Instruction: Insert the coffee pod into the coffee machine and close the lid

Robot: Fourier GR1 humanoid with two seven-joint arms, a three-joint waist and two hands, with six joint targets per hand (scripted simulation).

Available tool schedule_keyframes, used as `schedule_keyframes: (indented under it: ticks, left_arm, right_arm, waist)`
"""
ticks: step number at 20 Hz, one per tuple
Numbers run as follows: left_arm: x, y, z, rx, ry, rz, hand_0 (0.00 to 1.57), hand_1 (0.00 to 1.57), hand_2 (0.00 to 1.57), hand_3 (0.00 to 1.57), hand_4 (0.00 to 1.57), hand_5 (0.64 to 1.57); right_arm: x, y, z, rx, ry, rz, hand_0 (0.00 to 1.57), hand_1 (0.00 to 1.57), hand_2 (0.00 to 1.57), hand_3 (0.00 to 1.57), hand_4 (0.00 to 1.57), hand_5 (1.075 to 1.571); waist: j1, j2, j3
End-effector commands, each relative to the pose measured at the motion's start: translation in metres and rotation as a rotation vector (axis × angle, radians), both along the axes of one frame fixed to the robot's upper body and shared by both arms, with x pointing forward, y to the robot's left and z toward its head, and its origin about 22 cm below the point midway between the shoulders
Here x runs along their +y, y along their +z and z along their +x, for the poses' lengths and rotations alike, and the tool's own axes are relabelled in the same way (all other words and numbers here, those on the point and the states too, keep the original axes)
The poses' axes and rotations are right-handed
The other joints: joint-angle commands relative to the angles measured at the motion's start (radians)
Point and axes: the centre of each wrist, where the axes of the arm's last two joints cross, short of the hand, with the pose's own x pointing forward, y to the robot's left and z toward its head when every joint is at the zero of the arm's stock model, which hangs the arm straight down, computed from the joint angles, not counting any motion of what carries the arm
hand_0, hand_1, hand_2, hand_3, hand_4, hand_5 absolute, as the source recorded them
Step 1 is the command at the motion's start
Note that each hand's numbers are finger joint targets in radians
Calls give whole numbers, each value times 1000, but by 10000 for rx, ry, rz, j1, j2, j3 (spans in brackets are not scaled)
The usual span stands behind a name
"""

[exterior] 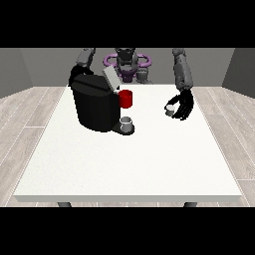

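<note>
Right now hand at view's right point(182, 104) reaches for coffee pod point(170, 110); coffee machine point(95, 102) w/ open lid point(110, 77) lies well left.

Pod's off to the side, machine's lid is up

The coffee machine point(95, 107) is a chunky black block sitting on the white table, toward the view's left and closer to the robot's edge. Its grey lid point(110, 78) is tilted up and open at the top. There's a red part point(126, 98) on its front at the view's right side, with a small grey cup point(126, 123) standing on the machine's base right below it. The coffee pod point(171, 109) is a small pale thing well apart from the machine, over at the view's right, standing on the table.
</note>
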Motion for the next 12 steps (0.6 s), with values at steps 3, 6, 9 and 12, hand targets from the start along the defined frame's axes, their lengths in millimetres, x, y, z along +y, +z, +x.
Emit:
schedule_keyframes:
  ticks: [3,6,9,12]
  left_arm:
    - [3,-5,-2,-275,-127,900,971,971,1086,863,323,1571]
    - [2,14,11,-149,-261,1600,899,899,1011,776,309,1571]
    - [1,3,6,150,-171,1500,1115,1115,1173,966,280,1571]
    - [-14,4,13,-220,-880,1534,1266,1266,1399,1363,507,1571]
  right_arm:
    - [-8,-9,-6,-112,4,167,0,0,0,0,535,1571]
    - [15,-6,2,-438,-391,87,0,0,0,0,429,1571]
    - [-17,-3,6,-141,-302,348,0,0,0,0,424,1571]
    - [-2,-33,-6,106,-319,478,0,0,0,0,429,1571]
  waist:
    - [-52,65,-16]
    - [213,364,-13]
    - [109,153,-13]
    - [265,-164,-11]
